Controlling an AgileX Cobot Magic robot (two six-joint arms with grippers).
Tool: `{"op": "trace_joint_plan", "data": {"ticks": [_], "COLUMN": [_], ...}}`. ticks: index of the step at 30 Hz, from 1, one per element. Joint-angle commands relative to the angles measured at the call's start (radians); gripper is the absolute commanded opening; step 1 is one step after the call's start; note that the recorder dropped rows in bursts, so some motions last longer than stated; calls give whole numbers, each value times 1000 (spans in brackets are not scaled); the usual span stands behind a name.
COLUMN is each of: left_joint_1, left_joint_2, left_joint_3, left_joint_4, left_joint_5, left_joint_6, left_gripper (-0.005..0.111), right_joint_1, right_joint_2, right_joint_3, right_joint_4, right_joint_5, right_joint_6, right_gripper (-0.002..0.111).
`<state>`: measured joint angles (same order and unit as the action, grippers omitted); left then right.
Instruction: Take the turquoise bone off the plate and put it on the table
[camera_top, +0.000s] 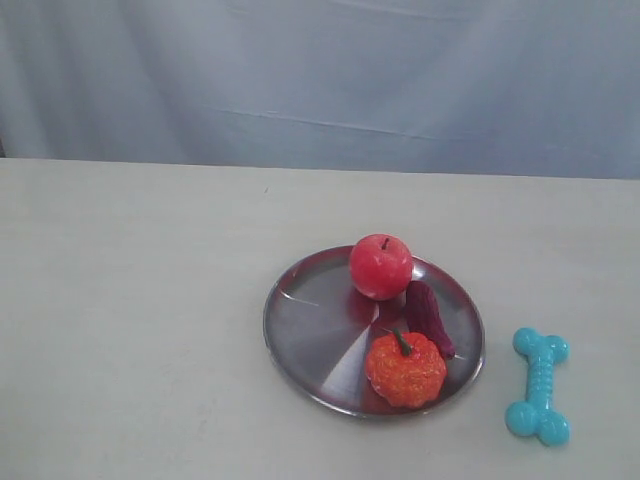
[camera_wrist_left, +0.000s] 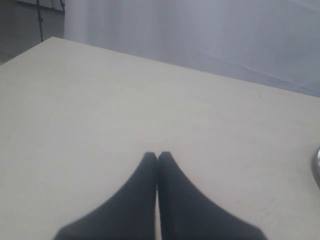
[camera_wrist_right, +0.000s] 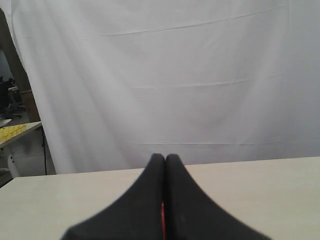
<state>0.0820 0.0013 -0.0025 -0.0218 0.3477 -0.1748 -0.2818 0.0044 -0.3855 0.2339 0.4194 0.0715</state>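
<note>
The bone (camera_top: 539, 386) lies on the bare surface (camera_top: 130, 300) at the lower right of the exterior frame. It sits just right of the plate (camera_top: 310, 330) without touching it, and its long axis runs roughly up and down the picture. The plate is right of centre in the lower half. It carries an apple (camera_top: 380, 266) at its upper edge, a pumpkin (camera_top: 405, 369) at its lower edge, and a dark purple vegetable (camera_top: 428, 315) between them toward the right rim. A pale curtain (camera_top: 320, 70) fills the top of the frame.

Neither arm appears in the exterior view. The left end effector (camera_wrist_left: 157, 156) has its fingers pressed together with nothing between them, above bare surface. The right end effector (camera_wrist_right: 165, 157) is likewise closed and grips nothing.
</note>
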Motion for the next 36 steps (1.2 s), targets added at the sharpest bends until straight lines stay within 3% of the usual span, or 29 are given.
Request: {"op": "trace_joint_plan", "data": {"ticks": [1, 15, 20, 27, 36], "left_joint_1": [-5, -5, -5, -5, -5], "left_joint_2": [-1, -1, -1, -1, -1], "left_joint_3": [3, 3, 3, 3, 3], "left_joint_4": [-4, -4, -4, -4, -4], "left_joint_5": [-5, -5, -5, -5, -5], "left_joint_6": [-4, -4, -4, -4, -4], "left_gripper": [0, 0, 0, 0, 0], "right_joint_1": [5, 6, 6, 6, 6], "right_joint_2": [-4, -4, -4, -4, -4], "right_joint_3": [3, 3, 3, 7, 245], "right_joint_4": [0, -6, -186, -241, -247], "right_joint_5": [-1, 3, 9, 7, -260], "right_joint_6": [-9, -12, -12, -12, -12], "right_gripper": [-1, -1, -1, -1, -1]}}
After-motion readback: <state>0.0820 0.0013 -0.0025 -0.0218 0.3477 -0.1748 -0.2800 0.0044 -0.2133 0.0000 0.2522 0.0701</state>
